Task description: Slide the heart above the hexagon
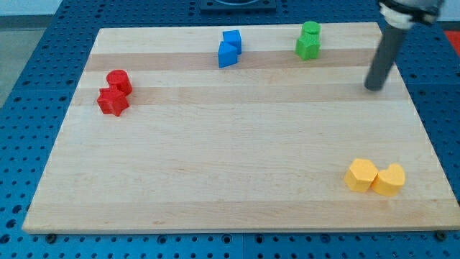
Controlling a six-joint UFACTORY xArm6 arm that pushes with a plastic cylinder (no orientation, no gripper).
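Observation:
A yellow hexagon (361,175) lies near the view's bottom right of the wooden board (230,158). A yellow heart (389,179) sits right beside it on its right, touching it. My tip (373,88) rests on the board near the right edge, well above the two yellow blocks and apart from them. The dark rod rises from it toward the view's top right corner.
Two green blocks (309,40) sit together at the top, right of centre, left of my tip. Two blue blocks (229,49) sit at the top centre. Two red blocks (115,93) sit at the left. A blue perforated table (29,86) surrounds the board.

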